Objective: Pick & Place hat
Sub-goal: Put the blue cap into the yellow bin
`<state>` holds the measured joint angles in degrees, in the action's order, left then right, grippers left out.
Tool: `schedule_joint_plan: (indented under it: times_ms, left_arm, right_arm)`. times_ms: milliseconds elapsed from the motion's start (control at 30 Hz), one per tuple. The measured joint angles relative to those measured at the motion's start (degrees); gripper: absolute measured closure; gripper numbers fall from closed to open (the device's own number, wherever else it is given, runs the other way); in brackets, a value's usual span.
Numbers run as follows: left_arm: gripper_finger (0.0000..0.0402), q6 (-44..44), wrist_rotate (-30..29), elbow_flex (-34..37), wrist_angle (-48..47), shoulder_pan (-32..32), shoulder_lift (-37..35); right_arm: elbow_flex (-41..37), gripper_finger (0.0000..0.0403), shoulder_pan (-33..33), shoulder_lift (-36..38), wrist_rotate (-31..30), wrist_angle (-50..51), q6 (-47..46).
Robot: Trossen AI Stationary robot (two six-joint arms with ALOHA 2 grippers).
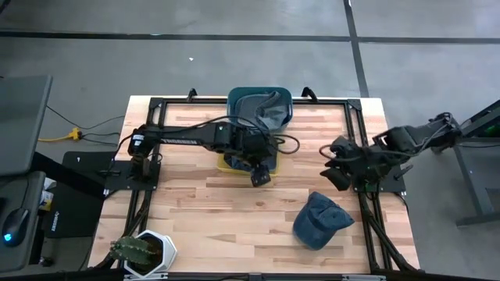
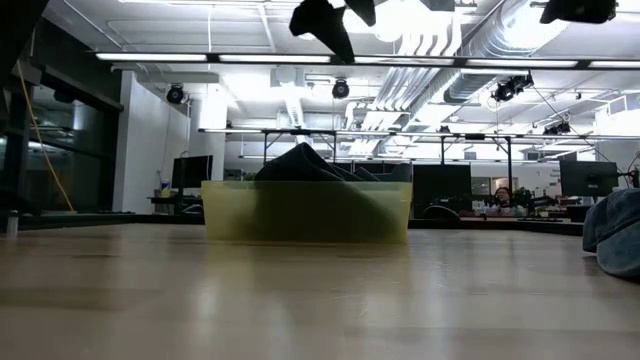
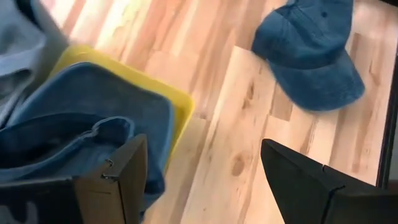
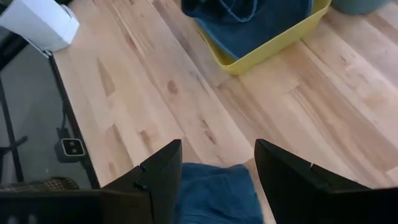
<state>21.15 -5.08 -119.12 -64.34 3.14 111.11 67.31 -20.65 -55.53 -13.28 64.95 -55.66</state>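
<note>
A blue denim cap (image 1: 320, 220) lies flat on the wooden table near its right near corner, touched by nothing; it also shows in the left wrist view (image 3: 311, 50), between my right fingers (image 4: 214, 193) and at the low view's edge (image 2: 615, 235). A yellow bin (image 1: 230, 165) at mid-table holds another blue hat (image 3: 93, 124). My left gripper (image 1: 262, 176) hangs open in the air over the bin's right near corner (image 3: 202, 146). My right gripper (image 1: 337, 168) is open and raised above the table, a little beyond the cap's far side (image 4: 217, 146).
A teal bin (image 1: 260, 105) with more hats stands at the far edge behind the yellow bin. A cactus in a white pot (image 1: 144, 250) sits at the near left corner. Bare wood lies between the yellow bin and the cap.
</note>
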Motion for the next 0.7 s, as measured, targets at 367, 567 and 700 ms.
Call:
schedule_joint_plan:
  times_ms: [367, 567, 700]
  left_arm:
    - [0.0145, 0.0, 3.0, 2.9, 4.8, 2.3, 0.1]
    - [0.0145, 0.1, 3.0, 3.0, 5.8, 3.4, 0.8]
    - [0.0145, 0.1, 3.0, 3.0, 5.9, 4.4, 0.7]
  right_arm:
    - [0.0, 0.0206, -13.6, -4.4, -6.4, 2.3, -16.3]
    - [0.0, 0.0206, -17.0, -10.7, -4.2, 2.1, -19.1]
    - [0.0, 0.0206, -18.4, -14.4, -2.3, 1.5, -20.5]
